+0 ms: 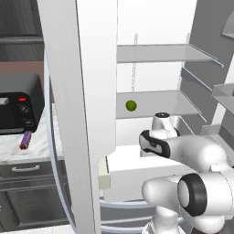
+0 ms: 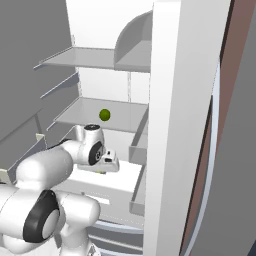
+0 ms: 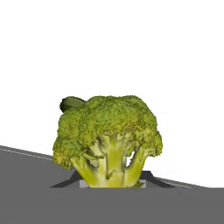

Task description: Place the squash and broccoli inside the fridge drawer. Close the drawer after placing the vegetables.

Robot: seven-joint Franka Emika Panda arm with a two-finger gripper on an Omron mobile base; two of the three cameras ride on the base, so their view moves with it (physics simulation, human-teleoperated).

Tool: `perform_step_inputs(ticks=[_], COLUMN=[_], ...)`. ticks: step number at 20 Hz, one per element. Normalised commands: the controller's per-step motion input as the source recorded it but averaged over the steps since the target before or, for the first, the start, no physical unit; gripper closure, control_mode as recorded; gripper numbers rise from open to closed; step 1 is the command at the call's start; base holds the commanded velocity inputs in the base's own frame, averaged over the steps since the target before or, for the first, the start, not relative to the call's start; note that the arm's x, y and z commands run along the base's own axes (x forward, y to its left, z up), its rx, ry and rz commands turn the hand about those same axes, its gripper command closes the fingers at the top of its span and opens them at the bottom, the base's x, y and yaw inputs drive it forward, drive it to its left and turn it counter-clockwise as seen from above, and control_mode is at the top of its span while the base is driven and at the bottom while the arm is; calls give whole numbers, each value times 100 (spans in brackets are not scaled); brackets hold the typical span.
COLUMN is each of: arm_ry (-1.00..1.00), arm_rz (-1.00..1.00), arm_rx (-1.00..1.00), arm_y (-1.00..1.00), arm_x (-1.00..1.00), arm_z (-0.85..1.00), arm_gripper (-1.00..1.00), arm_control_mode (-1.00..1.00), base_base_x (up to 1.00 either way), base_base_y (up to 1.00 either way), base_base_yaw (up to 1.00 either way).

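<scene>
I see the broccoli (image 3: 107,140) up close in the hand view: knobbly yellow-green crown, pale branching stem, clamped at the stem in the closed gripper (image 3: 113,186). A dark olive tip of the squash (image 3: 71,103) pokes out behind the crown, over white drawer floor. Both base views add context: the hand sits over the boxy white fridge drawer (image 1: 137,176), pulled out (smooth green ball (image 1: 131,106) on the grey shelf (image 1: 155,103) above).

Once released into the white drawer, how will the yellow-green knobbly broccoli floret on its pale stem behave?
The yellow-green knobbly broccoli floret looks top-heavy, a wide crown over a narrow pale stem, so it will probably tip onto its side. Its bumpy crown should stop it rolling far. The dark olive-green squash lies just behind, so it may lean against it.
</scene>
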Motion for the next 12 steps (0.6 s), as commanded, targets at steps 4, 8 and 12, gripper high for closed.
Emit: perform_step_inputs(ticks=[4,8,12], arm_ry=[7,0,0], arm_rz=[6,7,5], arm_rx=[0,0,0], arm_y=[0,0,0], arm_x=[0,-5,-14], arm_z=[-37,-27,-19], arm_gripper=[100,-100,-100], arm_control_mode=[-100,-100,-100], base_base_x=[0,0,0], base_base_y=[0,0,0], base_base_yaw=[0,0,0])
